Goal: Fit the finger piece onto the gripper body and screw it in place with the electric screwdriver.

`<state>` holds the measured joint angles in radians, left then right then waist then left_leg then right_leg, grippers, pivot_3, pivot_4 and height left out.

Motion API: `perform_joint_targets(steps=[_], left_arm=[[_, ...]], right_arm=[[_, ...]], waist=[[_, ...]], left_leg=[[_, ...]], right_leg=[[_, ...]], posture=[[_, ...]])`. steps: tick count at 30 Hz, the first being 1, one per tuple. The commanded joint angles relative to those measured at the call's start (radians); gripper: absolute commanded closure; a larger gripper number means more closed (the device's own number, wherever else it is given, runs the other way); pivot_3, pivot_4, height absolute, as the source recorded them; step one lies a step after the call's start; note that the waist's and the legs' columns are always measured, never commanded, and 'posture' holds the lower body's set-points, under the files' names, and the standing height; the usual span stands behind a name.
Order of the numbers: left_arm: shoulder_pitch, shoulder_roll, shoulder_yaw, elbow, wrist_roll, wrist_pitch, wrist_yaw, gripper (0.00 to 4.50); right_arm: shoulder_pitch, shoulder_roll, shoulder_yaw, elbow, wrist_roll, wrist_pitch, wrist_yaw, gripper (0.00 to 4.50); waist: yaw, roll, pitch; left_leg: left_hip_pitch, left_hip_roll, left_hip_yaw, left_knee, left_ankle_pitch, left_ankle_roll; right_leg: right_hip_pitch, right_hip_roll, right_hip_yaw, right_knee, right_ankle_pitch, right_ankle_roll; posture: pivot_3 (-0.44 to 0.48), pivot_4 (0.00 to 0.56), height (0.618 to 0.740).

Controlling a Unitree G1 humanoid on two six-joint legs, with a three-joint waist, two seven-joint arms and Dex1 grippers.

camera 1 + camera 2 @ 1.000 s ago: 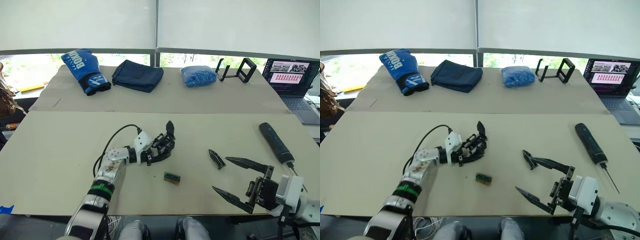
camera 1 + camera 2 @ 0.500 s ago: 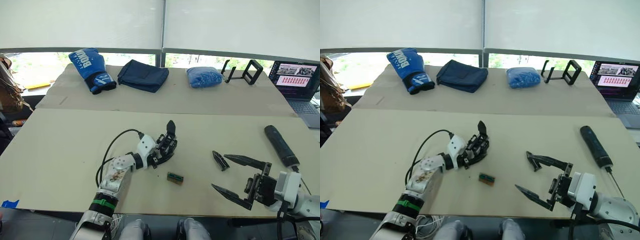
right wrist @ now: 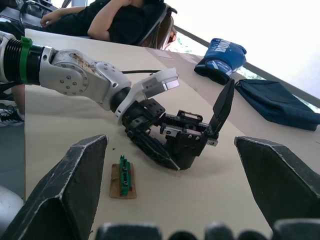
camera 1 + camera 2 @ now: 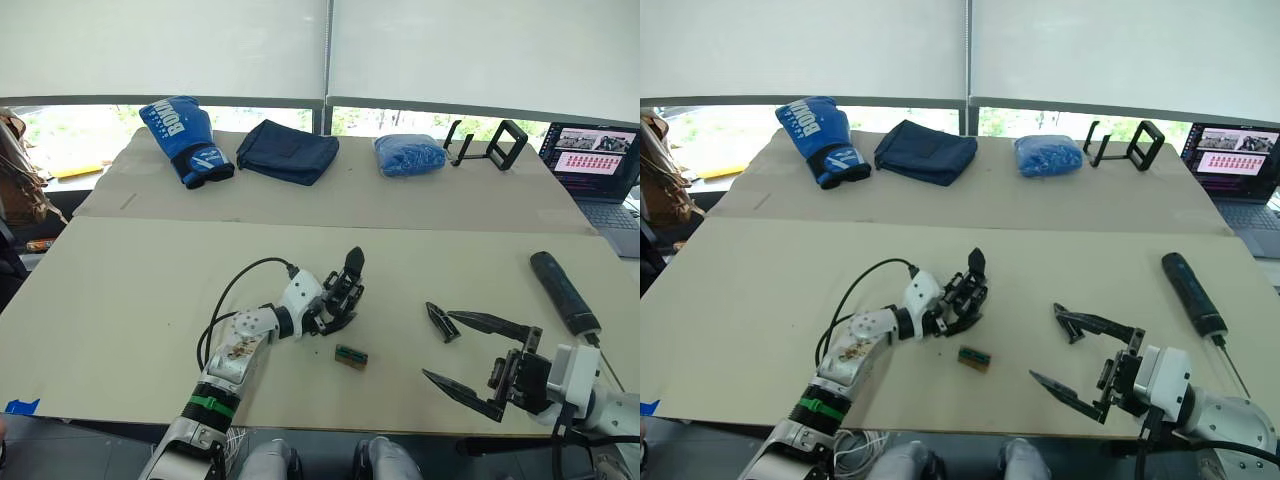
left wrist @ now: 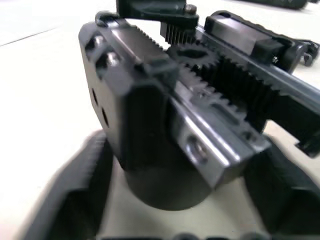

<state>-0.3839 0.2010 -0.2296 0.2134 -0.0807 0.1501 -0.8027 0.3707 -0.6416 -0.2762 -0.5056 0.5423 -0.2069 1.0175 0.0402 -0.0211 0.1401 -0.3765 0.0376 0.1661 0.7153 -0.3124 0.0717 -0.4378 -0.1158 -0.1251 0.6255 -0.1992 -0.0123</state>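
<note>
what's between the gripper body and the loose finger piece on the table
Only bare table between gripper body and finger piece, per the eye views.

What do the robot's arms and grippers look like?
Both arms are white and silvery. The left gripper has a white body, a looping black cable and a green band further up the arm. The right gripper has a white body and two long, pointed black fingers.
</note>
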Motion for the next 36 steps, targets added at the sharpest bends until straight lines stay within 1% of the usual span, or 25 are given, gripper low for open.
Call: perform_joint_targets(steps=[1, 4, 8, 12, 15, 20, 24, 32, 35, 36], left_arm=[[-0.012, 0.023, -0.012, 0.018, -0.006, -0.004, -0.036, 0.05], [-0.041, 0.053, 0.003, 0.062, -0.016, -0.023, -0.074, 0.05], [-0.096, 0.091, 0.027, 0.166, -0.054, -0.078, -0.177, 0.05], [-0.174, 0.149, 0.011, 0.321, -0.064, -0.214, -0.365, 0.05], [-0.253, 0.142, 0.025, 0.47, -0.062, -0.32, -0.422, 0.05], [-0.36, 0.099, 0.054, 0.679, -0.058, -0.453, -0.47, 0.05], [-0.411, 0.077, 0.052, 0.787, -0.037, -0.502, -0.52, 0.05], [-0.487, 0.029, 0.059, 0.913, 0.007, -0.599, -0.545, 0.05], [-0.503, 0.022, 0.068, 0.942, 0.019, -0.607, -0.549, 0.05], [-0.506, 0.022, 0.07, 0.949, 0.021, -0.611, -0.55, 0.29]], right_arm=[[-0.007, 0.002, 0.001, -0.036, 0.005, 0.004, -0.014, 0.0], [-0.016, -0.006, -0.005, -0.032, 0.007, 0.009, -0.016, 0.0], [-0.019, -0.014, -0.015, -0.029, 0.012, 0.014, -0.017, 0.0], [-0.018, -0.015, -0.018, -0.031, 0.012, 0.019, -0.017, 0.0], [-0.023, -0.014, -0.014, -0.028, 0.01, 0.021, -0.015, 0.0], [-0.031, -0.015, -0.011, -0.018, 0.009, 0.02, -0.009, 0.0], [-0.037, -0.017, -0.012, -0.015, 0.011, 0.023, -0.005, 0.0], [-0.009, -0.018, -0.03, -0.037, 0.012, 0.029, -0.003, 0.0], [0.015, -0.011, -0.035, -0.049, 0.004, 0.025, -0.012, 0.0], [0.024, -0.008, -0.036, -0.051, 0.002, 0.022, -0.014, 0.0]], waist=[[-0.001, 0.0, 0.0], [-0.002, 0.0, 0.0], [-0.006, 0.0, 0.0], [-0.014, 0.0, 0.0], [-0.016, 0.0, 0.0], [-0.014, 0.0, 0.0], [-0.015, 0.0, 0.0], [-0.014, 0.0, 0.0], [-0.016, 0.0, 0.0], [-0.017, 0.0, 0.0]], left_leg=[[0.0, 0.0, 0.0, 0.0, 0.0, 0.0], [0.001, 0.0, 0.0, 0.0, 0.0, 0.0], [0.001, 0.0, 0.0, -0.001, 0.001, -0.001], [0.002, 0.001, 0.0, -0.001, 0.001, -0.002], [0.001, 0.001, 0.001, -0.001, 0.001, -0.002], [0.0, 0.0, 0.0, 0.0, 0.0, -0.001], [-0.001, 0.0, 0.001, 0.001, 0.0, 0.0], [-0.003, -0.001, 0.0, 0.002, -0.002, 0.003], [-0.004, -0.001, 0.0, 0.003, -0.002, 0.003], [-0.004, -0.001, 0.0, 0.004, -0.002, 0.004]], right_leg=[[0.0, 0.0, 0.0, 0.0, 0.0, 0.0], [0.0, 0.0, 0.0, 0.0, 0.0, 0.0], [0.0, 0.001, 0.0, 0.001, 0.0, 0.0], [0.0, 0.001, -0.001, 0.001, 0.0, 0.0], [0.0, 0.001, -0.002, 0.001, 0.0, 0.0], [-0.001, 0.001, -0.002, 0.0, 0.0, 0.0], [-0.001, 0.001, -0.003, 0.0, 0.0, 0.0], [-0.001, 0.0, -0.004, -0.001, 0.001, 0.001], [-0.001, 0.0, -0.005, -0.001, 0.001, 0.001], [-0.001, 0.0, -0.004, -0.001, 0.001, 0.002]], posture=[[0.0, 0.15, 0.74], [0.0, 0.15, 0.74], [0.0, 0.15, 0.74], [0.0, 0.15, 0.74], [0.0, 0.15, 0.74], [0.0, 0.15, 0.74], [0.0, 0.15, 0.74], [0.0, 0.15, 0.74], [0.0, 0.15, 0.74], [0.0, 0.15, 0.74]])
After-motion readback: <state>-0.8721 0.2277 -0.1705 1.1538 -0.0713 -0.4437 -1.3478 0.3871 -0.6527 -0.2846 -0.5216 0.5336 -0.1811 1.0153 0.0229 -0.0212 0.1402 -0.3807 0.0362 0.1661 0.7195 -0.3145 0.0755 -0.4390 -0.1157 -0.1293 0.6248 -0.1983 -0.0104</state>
